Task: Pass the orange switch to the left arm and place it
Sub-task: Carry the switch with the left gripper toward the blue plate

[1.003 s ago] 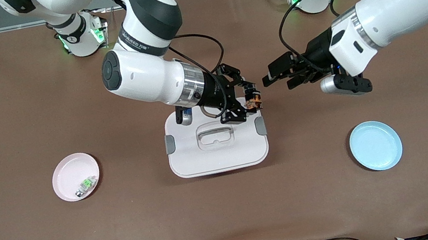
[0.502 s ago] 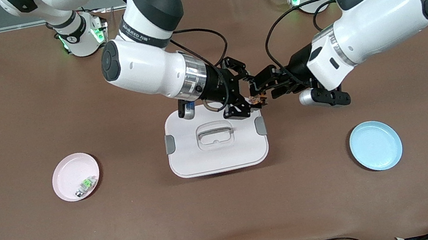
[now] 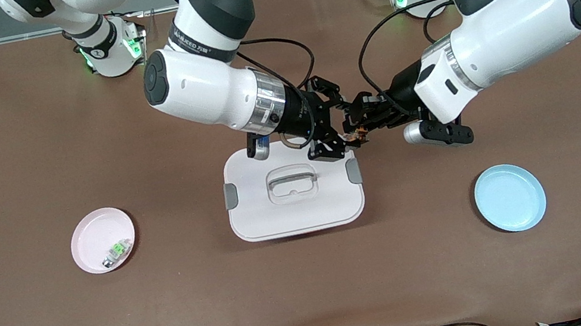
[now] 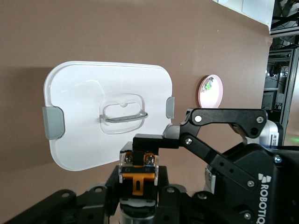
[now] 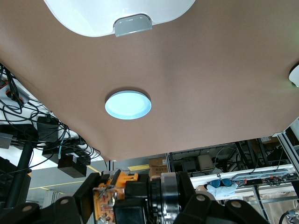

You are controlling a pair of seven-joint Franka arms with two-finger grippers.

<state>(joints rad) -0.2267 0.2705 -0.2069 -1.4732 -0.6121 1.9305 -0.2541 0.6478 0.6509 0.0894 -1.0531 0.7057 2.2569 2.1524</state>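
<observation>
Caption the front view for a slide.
Both grippers meet at the orange switch above the box corner, mid-handover.

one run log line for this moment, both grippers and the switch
phase: handover | right gripper: shut on orange switch, over box corner | left gripper: at switch | blue plate: bare

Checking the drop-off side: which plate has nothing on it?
The blue plate, toward the left arm's end; the pink plate holds a small green part.

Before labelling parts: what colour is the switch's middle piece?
Orange, on the orange switch; clearest in the left wrist view.
</observation>
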